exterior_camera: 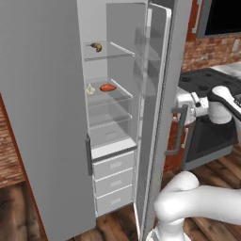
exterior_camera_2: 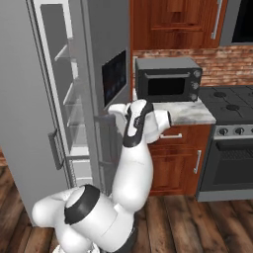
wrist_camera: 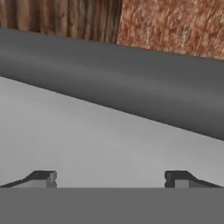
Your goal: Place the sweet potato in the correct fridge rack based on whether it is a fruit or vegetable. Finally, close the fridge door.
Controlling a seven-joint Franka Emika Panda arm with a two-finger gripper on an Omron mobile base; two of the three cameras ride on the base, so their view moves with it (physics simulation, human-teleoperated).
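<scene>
The sweet potato [exterior_camera: 108,87] lies on the fridge rack [exterior_camera: 120,97], second glass shelf from the top, beside a small white bulb [exterior_camera: 90,89]. The fridge door [exterior_camera: 157,117] stands wide open, edge-on in the left base view. In the right base view its outer face with the black display [exterior_camera_2: 114,74] shows. My gripper [wrist_camera: 110,179] is open, its fingertips [wrist_camera: 43,178] wide apart with nothing between them. It sits close against the door's grey outer face, and the dark bar handle [wrist_camera: 131,87] crosses just ahead. The hand [exterior_camera_2: 116,111] is at the door below the display.
A yellowish-brown curved item [exterior_camera: 97,46] rests on the top shelf. The plain grey door [exterior_camera: 42,117] is shut at the left. Fridge drawers [exterior_camera: 113,181] sit low inside. To the right are a microwave [exterior_camera_2: 168,79] on a counter and a stove [exterior_camera_2: 232,106].
</scene>
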